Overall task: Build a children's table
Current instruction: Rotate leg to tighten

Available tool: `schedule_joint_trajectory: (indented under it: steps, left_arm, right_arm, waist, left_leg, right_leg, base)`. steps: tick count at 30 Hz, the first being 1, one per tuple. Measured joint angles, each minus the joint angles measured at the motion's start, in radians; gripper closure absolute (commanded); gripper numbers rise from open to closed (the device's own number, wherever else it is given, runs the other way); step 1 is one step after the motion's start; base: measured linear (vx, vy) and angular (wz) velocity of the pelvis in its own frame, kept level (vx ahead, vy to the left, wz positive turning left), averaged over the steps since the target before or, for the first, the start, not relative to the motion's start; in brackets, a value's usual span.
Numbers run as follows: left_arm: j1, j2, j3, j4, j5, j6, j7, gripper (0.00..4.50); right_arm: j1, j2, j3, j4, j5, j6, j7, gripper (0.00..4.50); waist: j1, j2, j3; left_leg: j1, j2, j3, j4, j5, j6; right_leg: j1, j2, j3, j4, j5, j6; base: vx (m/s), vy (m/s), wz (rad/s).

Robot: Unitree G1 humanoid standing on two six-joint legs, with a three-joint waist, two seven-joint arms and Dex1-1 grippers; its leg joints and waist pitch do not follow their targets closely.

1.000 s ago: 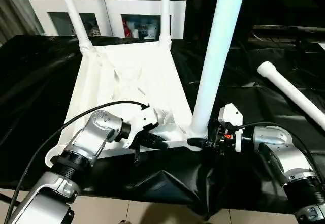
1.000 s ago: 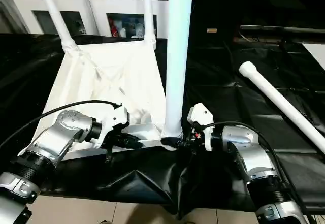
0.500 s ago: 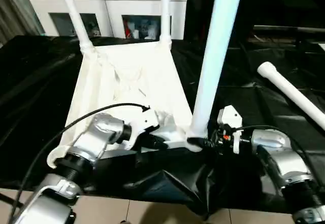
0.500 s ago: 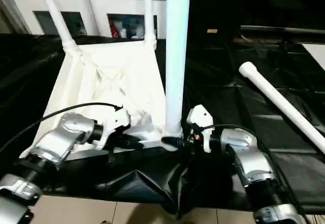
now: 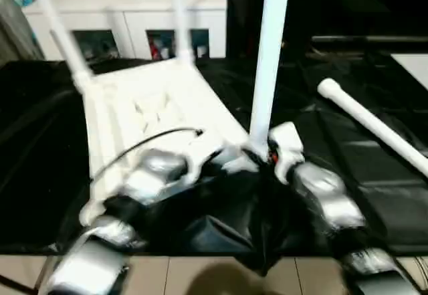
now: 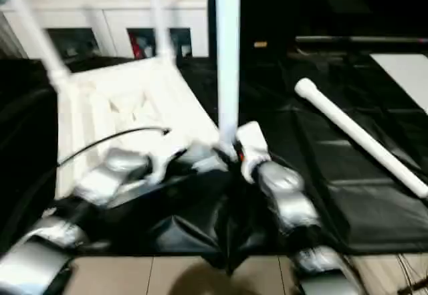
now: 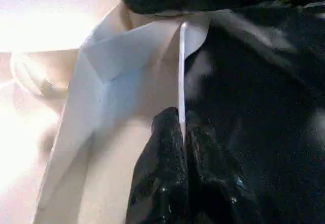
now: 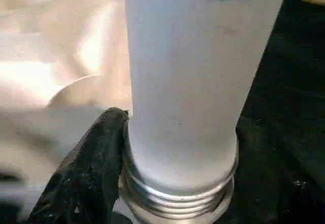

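Your tabletop (image 5: 144, 111) has swung leftward; left gripper (image 7: 180, 148) pinches its near rim, right gripper (image 8: 175, 183) clasps the upright leg (image 5: 267, 54).

An upturned white tabletop (image 6: 117, 111) lies on black sheeting (image 6: 321, 154), three legs standing in it. A loose leg (image 6: 361, 138) lies apart on the right. A white cabinet (image 6: 100, 21) stands behind.

Home room: white glass-door cabinet (image 5: 127, 24), tile floor (image 5: 200, 275).
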Motion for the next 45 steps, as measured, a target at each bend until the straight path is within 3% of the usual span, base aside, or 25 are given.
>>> schedule_joint_trajectory:
  steps: [4,7,8,12,18,20,22,26,29,33,37,45]
  left_arm:
    - [-0.013,-0.013,0.010,0.035,0.002,-0.005,0.034,4.50]
    - [-0.021,-0.015,0.011,0.054,0.008,-0.017,0.035,4.50]
    - [-0.022,-0.015,0.011,0.056,0.009,-0.020,0.030,4.50]
    - [-0.030,0.000,0.017,0.065,0.010,-0.035,0.012,4.50]
    - [-0.010,0.045,0.005,0.023,0.007,-0.064,-0.086,4.50]
    - [0.007,0.064,-0.001,-0.010,0.002,-0.076,-0.135,4.50]
    - [0.021,0.084,-0.008,-0.037,-0.003,-0.085,-0.182,4.50]
    - [0.070,0.154,-0.039,-0.116,-0.031,-0.123,-0.339,4.50]
    - [0.099,0.195,-0.054,-0.181,-0.050,-0.135,-0.438,4.50]
    - [0.107,0.211,-0.067,-0.209,-0.059,-0.154,-0.494,4.50]
    - [0.111,0.229,-0.070,-0.224,-0.064,-0.154,-0.524,4.50]
    - [0.124,0.248,-0.067,-0.236,-0.068,-0.149,-0.533,4.50]
  right_arm:
    - [-0.049,0.032,-0.012,0.069,-0.006,0.006,-0.060,1.78]
    - [-0.056,0.038,-0.045,0.092,0.011,-0.009,-0.033,1.78]
    - [-0.054,0.037,-0.055,0.094,0.017,-0.018,-0.020,1.22]
    - [-0.052,0.037,-0.064,0.096,0.043,-0.054,0.037,0.89]
    - [0.004,-0.043,-0.027,0.005,0.062,-0.062,0.233,0.72]
    - [0.035,-0.102,-0.001,-0.049,0.063,-0.064,0.326,0.72]
    - [0.061,-0.154,0.022,-0.086,0.062,-0.074,0.396,0.72]
    - [0.128,-0.251,0.055,-0.166,0.050,-0.102,0.563,0.72]
    - [0.161,-0.272,0.070,-0.237,0.068,-0.104,0.657,0.72]
    - [0.177,-0.289,0.089,-0.275,0.087,-0.105,0.724,0.72]
    - [0.200,-0.315,0.102,-0.312,0.107,-0.103,0.775,0.72]
    - [0.209,-0.323,0.103,-0.318,0.114,-0.094,0.828,1.28]
  waist:
    - [-0.014,0.010,0.004]
    - [-0.026,0.007,0.008]
    - [-0.027,0.007,0.011]
    - [-0.037,0.014,0.018]
    - [-0.045,0.013,0.023]
    - [-0.043,0.013,0.022]
    - [-0.034,0.013,0.022]
    - [0.003,0.011,0.021]
    - [0.025,0.010,0.020]
    - [0.059,0.013,0.018]
    - [0.066,0.014,0.017]
    - [0.062,0.014,0.017]
  left_leg:
    - [0.003,0.002,-0.013,-0.006,0.000,0.001]
    - [0.009,0.002,-0.010,-0.011,-0.001,0.001]
    - [0.012,-0.001,-0.009,-0.011,-0.001,0.001]
    - [0.011,0.002,-0.012,-0.016,-0.002,0.003]
    - [0.008,0.001,-0.013,-0.023,-0.002,0.003]
    - [0.003,0.001,-0.014,-0.022,-0.002,0.003]
    - [0.001,0.001,-0.010,-0.022,-0.002,0.003]
    - [0.002,0.001,0.001,-0.015,-0.002,0.003]
    - [0.000,0.001,0.010,-0.013,-0.001,0.004]
    - [-0.001,0.006,0.018,-0.007,0.007,0.016]
    - [-0.004,0.012,0.020,0.001,0.007,0.015]
    - [-0.001,0.012,0.021,0.002,0.005,0.009]
  right_leg:
    - [0.020,-0.012,-0.042,-0.035,0.000,0.000]
    - [0.028,-0.016,-0.043,-0.038,0.000,0.000]
    - [0.031,-0.017,-0.046,-0.038,0.000,0.000]
    - [0.035,-0.033,-0.082,-0.047,0.000,0.000]
    - [0.031,-0.040,-0.083,-0.040,0.000,0.000]
    - [0.026,-0.039,-0.079,-0.034,0.000,0.000]
    - [0.020,-0.036,-0.065,-0.026,0.001,-0.001]
    - [0.012,-0.030,-0.028,0.007,0.002,-0.004]
    - [-0.002,-0.029,-0.012,0.028,0.008,-0.012]
    - [-0.006,-0.023,-0.001,0.040,0.001,-0.002]
    - [-0.006,-0.015,0.002,0.039,-0.003,-0.004]
    - [-0.005,-0.012,0.016,0.041,-0.003,-0.004]
  base:
    - [0.000,0.000,0.00]
    - [0.000,0.000,0.00]
    - [0.000,0.000,0.00]
    - [0.000,0.000,0.00]
    - [0.000,0.000,0.00]
    - [0.026,-0.010,0.04]
    - [0.000,0.000,0.00]
    - [0.013,-0.008,0.02]
    - [0.064,-0.032,0.10]
    - [0.068,-0.012,0.05]
    - [0.000,0.000,0.00]
    - [0.000,0.000,0.00]
